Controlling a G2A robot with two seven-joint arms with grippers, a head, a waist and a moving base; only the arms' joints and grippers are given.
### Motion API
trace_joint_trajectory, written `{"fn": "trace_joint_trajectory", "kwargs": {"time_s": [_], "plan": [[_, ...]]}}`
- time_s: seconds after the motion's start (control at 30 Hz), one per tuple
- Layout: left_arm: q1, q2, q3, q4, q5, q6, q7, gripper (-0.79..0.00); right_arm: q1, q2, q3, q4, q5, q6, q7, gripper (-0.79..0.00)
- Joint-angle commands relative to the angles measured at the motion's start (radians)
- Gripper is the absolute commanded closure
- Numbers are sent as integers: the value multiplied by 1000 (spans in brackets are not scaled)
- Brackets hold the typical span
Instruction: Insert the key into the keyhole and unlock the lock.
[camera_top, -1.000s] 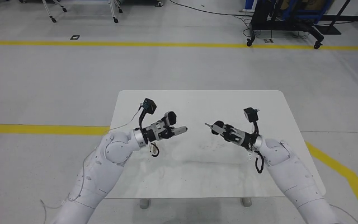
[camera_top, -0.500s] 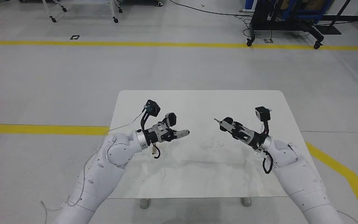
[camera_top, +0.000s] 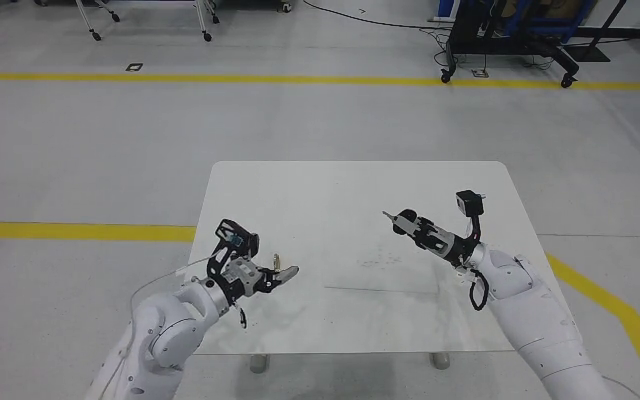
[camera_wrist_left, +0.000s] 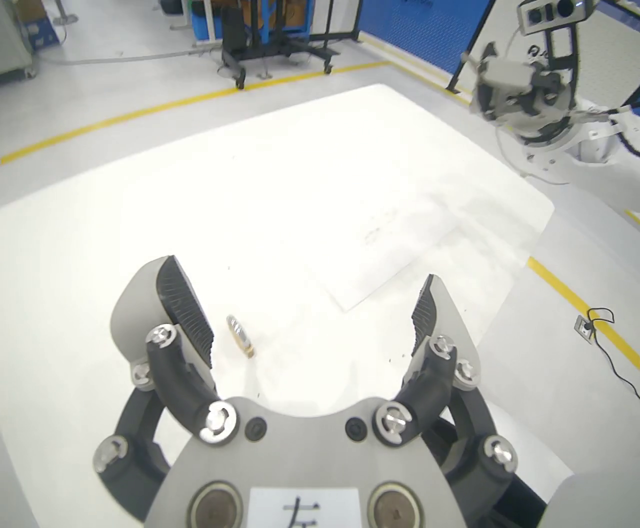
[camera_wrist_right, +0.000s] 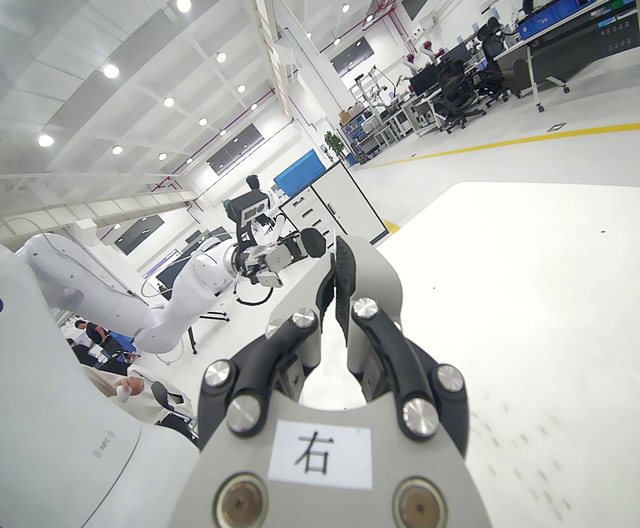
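White worktop (camera_top: 350, 190) takes up the middle of the top view, set on a pale grey floor crossed by yellow lines (camera_top: 90, 231). At the lower left of that view the left gripper (camera_top: 283, 274) hangs over the left part of the worktop, its fingers about midway between the front and back edges. Its two fingers are spread wide apart and hold nothing. Between them, on the worktop, lies a small piece of silver and brass metal, as far as one can tell the lock (camera_wrist_left: 239, 334). It sits closer to one ribbed pad (camera_wrist_left: 182, 305) than to the other and touches neither. Towards the centre, a faint rectangular sheet (camera_top: 375, 262) with small dark marks lies flat on the worktop. Right of centre in the top view, the right gripper (camera_top: 397, 219) is held above the worktop, well apart from the left gripper and the lock, and points towards the upper left of the frame. Its fingers are pressed together, and a thin metal sliver sticks out beyond their tips, apparently the key (camera_top: 387, 213). It is too small to make out in any detail. A dark wheeled cart (camera_top: 510, 40) stands on the floor at the upper right.
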Motion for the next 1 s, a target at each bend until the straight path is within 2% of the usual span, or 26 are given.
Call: {"fn": "trace_joint_trajectory", "kwargs": {"time_s": [0.0,0.07,0.2,0.37,0.47,0.63,0.97], "plan": [[-9,3,-5,31,-1,32,-90,-785,0,0,0,0,0,0,0,0],[-33,4,4,52,25,75,-159,-785,0,0,0,0,0,0,0,0],[-72,-2,68,77,43,106,-206,-785,0,0,0,0,0,0,0,0],[-147,-13,154,157,44,127,-248,-631,0,0,0,0,0,0,0,0],[-200,-20,189,222,30,137,-252,-594,0,0,0,0,0,0,0,0],[-267,-29,227,319,34,156,-246,-486,0,0,0,0,0,0,0,0],[-274,-29,233,310,60,185,-227,-360,0,0,0,0,0,0,0,0]]}}
